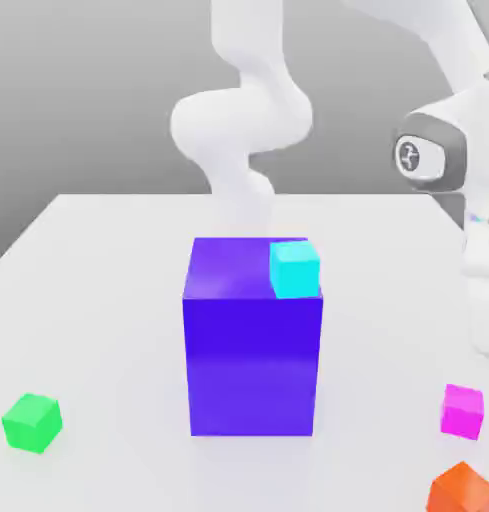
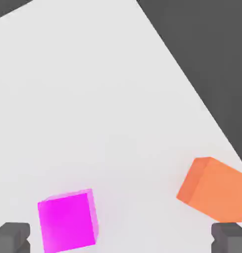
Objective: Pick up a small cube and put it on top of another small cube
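Observation:
The small magenta cube [image 1: 462,410] lies on the white table near the exterior view's right edge. In the hand view the same magenta cube [image 2: 68,222] sits close to one dark fingertip [image 2: 11,237], off-centre between the two. My gripper [image 2: 121,238] hangs above it, open, with its fingers wide apart and nothing between them. The arm's white hand [image 1: 484,290] stands just above and behind the cube in the exterior view. The small green cube [image 1: 32,422] rests far off at the front of the exterior view's left, apart from everything.
A big purple-blue block [image 1: 253,350] stands mid-table with a small cyan cube [image 1: 294,268] on its top corner. An orange cube [image 1: 462,490] [image 2: 214,190] lies just in front of the magenta one. The table's edge [image 2: 192,94] runs near the orange one.

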Available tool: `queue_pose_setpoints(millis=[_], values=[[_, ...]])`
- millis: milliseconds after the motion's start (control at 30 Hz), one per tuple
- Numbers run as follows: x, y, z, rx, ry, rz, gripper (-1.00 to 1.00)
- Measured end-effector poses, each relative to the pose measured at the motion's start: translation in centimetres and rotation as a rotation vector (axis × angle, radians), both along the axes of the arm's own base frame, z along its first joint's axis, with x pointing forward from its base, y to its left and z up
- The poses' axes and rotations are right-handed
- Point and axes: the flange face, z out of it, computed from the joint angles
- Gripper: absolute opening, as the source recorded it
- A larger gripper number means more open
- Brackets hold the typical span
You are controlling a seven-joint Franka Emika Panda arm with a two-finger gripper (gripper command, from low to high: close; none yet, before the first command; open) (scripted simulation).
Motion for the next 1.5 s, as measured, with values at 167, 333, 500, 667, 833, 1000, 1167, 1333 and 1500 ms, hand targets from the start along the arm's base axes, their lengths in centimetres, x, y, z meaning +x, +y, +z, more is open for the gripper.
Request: queue_pose_setpoints(millis=[167,333,500,667,833,1000,1167,1333,1500], values=[[-1.9,0.8,-7.1,-0.05,0.024,0.082,0.0],[-2.0,0.8,-9.4,-0.051,0.026,0.083,-1.0],[-2.0,0.8,-8.8,-0.052,0.026,0.084,-1.0],[-1.7,1.7,-3.9,-0.052,0.015,0.103,-1.0],[6.7,-7.7,-2.9,-0.075,-0.003,-0.17,-1.0],[11.4,-20.1,-1.9,-0.099,-0.008,-0.464,-1.0],[11.8,-32.6,-0.7,-0.106,0.002,-0.757,-1.0],[8.3,-45.1,0.7,-0.089,0.022,-1.077,-1.0],[1.2,-56.1,0.9,-0.029,0.052,-1.417,-1.0]])
